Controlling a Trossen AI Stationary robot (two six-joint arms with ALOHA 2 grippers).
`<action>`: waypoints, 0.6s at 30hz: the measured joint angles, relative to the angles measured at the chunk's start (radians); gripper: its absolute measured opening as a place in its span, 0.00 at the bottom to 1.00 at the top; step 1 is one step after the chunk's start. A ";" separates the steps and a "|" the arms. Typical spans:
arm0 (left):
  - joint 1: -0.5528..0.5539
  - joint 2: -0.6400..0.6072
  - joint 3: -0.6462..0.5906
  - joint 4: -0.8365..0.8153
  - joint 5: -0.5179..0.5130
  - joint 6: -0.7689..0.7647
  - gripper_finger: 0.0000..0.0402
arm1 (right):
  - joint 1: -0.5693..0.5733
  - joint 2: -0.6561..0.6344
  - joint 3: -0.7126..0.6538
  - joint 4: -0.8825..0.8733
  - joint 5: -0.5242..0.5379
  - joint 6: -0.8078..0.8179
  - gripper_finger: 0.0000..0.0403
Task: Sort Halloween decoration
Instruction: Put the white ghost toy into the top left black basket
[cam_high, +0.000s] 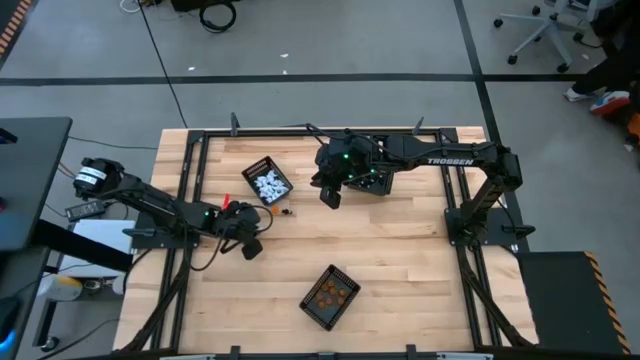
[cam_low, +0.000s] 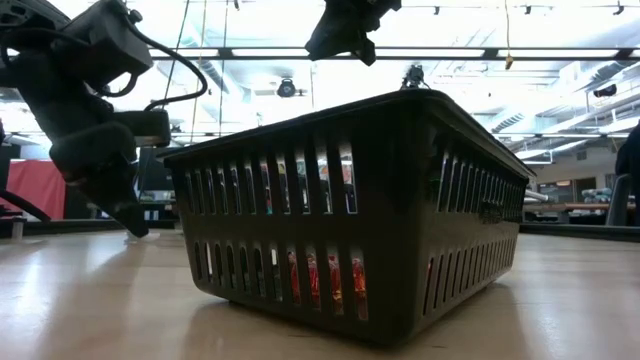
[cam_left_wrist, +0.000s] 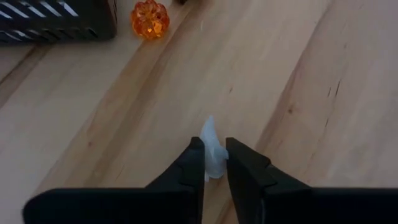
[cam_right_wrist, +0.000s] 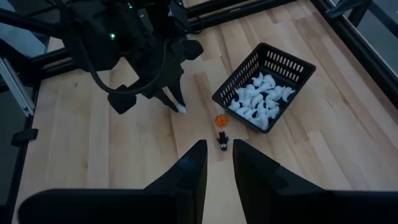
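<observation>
Around the left gripper (cam_left_wrist: 214, 163) the bare table (cam_high: 420, 260) lies open on most sides. Ahead of its fingertips sit an orange pumpkin (cam_left_wrist: 149, 18) and, just beside that, the basket of white pieces (cam_high: 267, 182). A small dark trinket (cam_right_wrist: 222, 140), possibly a spider, lies near the pumpkin.

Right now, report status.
Left gripper pinching white trinket at table level. Right gripper empty, hovering above. Orange pumpkin, black trinket loose beside white-filled basket.
</observation>
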 joint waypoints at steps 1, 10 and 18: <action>0.002 -0.002 0.000 -0.001 0.002 0.000 0.15 | 0.000 0.000 0.000 0.000 0.000 0.000 0.21; 0.002 -0.001 -0.002 0.040 0.008 -0.009 0.15 | 0.000 0.000 0.000 0.000 0.000 0.000 0.21; 0.002 -0.001 -0.002 0.049 0.006 -0.020 0.15 | 0.000 0.000 0.000 0.000 0.000 -0.008 0.21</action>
